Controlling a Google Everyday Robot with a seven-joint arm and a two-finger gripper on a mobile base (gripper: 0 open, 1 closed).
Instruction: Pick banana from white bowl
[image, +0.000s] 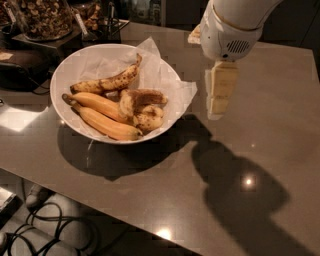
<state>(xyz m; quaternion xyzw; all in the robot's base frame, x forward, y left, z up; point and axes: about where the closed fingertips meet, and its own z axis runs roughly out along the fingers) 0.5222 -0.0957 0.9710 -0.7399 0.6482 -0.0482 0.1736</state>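
Observation:
The white bowl (70, 70) sits on the brown table, lined with crinkled white paper. It holds several bananas: two long yellow ones (102, 120) at the front left, a spotted one (107, 82) behind, and browner ones (142, 107) on the right. My gripper (218, 102) hangs from the white arm just right of the bowl's rim, above the table and empty, its pale fingers pointing down.
Glass containers of snacks (42, 17) and a dark tray stand behind the bowl at the far left. The table's front edge runs diagonally at lower left, with cables (45, 230) on the floor below. The arm's shadow falls on the table to the right.

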